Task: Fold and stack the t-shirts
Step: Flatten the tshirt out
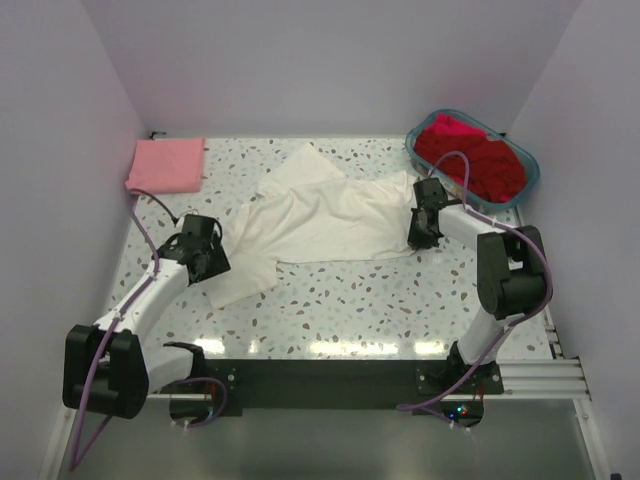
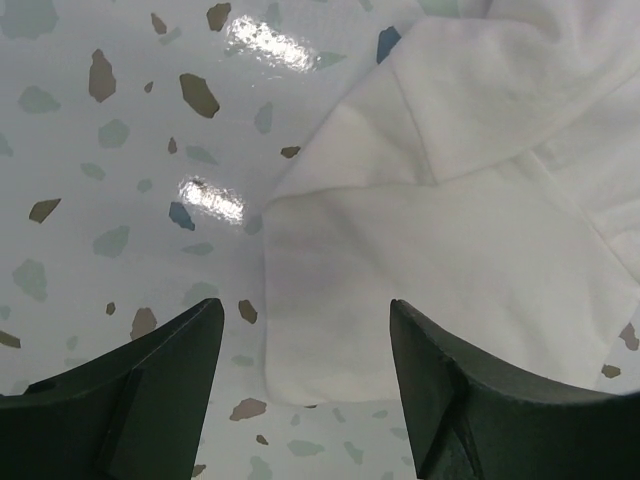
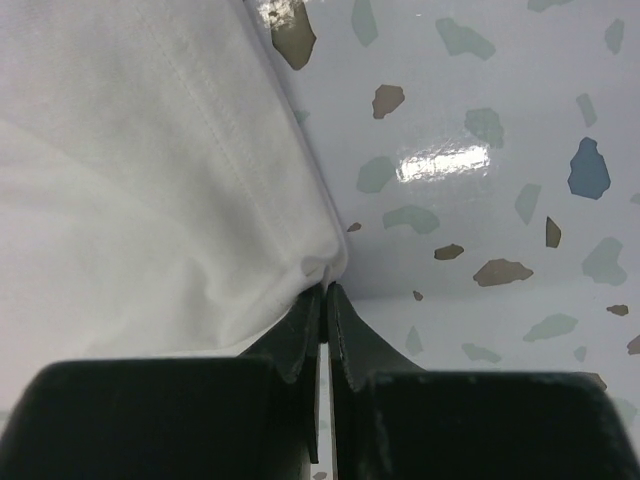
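Now, starting at the far left and finding the pink t-shirt [image 1: 166, 165] lying folded flat on the table [image 1: 350, 300], well apart from the left gripper [image 2: 305, 320] and beyond its jaws toward the back wall; holding the left jaws wide apart, tips pointing down at the speckled top; framing between those jaws a rounded corner of the white t-shirt [image 1: 320, 215], with bare table showing just inside one finger and cloth running on behind the other; not being able to tell whether either finger is touching the cloth; seeing the white t-shirt spreading away from those jaws toward the right, lying mostly flat across the middle of the table, one sleeve reaching toward the back, overlapping layers and creases showing just ahead of the left jaws; arriving at the right gripper [image 3: 325, 292] at the shirt's right edge; pressing the right jaws together with only a thin slit between them, pinching the stitched hem at their very tips; gathering the cloth into a small pucker there, all of it lying to the left of the jaws, bare table to their right; ending past the right jaws, near them and toward the back corner, at the teal basket [image 1: 528, 165] heaped with the red t-shirts [image 1: 475, 162].
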Controlling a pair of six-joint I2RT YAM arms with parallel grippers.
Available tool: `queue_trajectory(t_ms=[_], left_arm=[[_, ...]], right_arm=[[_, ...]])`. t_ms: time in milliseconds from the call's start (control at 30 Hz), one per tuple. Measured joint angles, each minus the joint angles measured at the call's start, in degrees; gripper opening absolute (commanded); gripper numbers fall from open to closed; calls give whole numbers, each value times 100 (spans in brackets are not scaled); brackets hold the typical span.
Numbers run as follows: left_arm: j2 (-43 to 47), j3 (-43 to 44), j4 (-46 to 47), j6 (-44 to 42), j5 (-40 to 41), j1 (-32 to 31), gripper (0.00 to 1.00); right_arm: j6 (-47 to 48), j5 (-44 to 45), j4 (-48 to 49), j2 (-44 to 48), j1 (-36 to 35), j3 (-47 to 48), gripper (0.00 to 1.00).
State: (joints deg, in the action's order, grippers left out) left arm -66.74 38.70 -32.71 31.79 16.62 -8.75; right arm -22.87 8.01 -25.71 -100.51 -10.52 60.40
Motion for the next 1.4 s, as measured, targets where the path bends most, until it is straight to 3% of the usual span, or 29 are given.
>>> queue_trajectory(t_ms=[167,500,767,867,967,1000,1233,1400], left_arm=[[-48,-140,-227,365,122,0,72],[-706,-378,-168,780,66,0,56],[-678,-481,107,1064,13,0,47],[-684,-485,173,1093,33,0,32],[-693,-485,201,1119,79,0,12],[-693,-487,203,1119,90,0,0],[-807,-264,76,1078,63,2,0],[-1473,1561,-289,789,155,107,0]], right_arm=[[66,-33,-33,7,-68,-2,0],[85,-328,210,170,-146,-254,0],[79,-492,310,275,-149,-396,0],[72,-496,310,275,-149,-398,0],[44,-498,354,306,-149,-442,0],[37,-503,374,323,-149,-468,0],[-31,-566,247,398,-149,-479,0],[-46,-490,-492,374,-144,627,0]])
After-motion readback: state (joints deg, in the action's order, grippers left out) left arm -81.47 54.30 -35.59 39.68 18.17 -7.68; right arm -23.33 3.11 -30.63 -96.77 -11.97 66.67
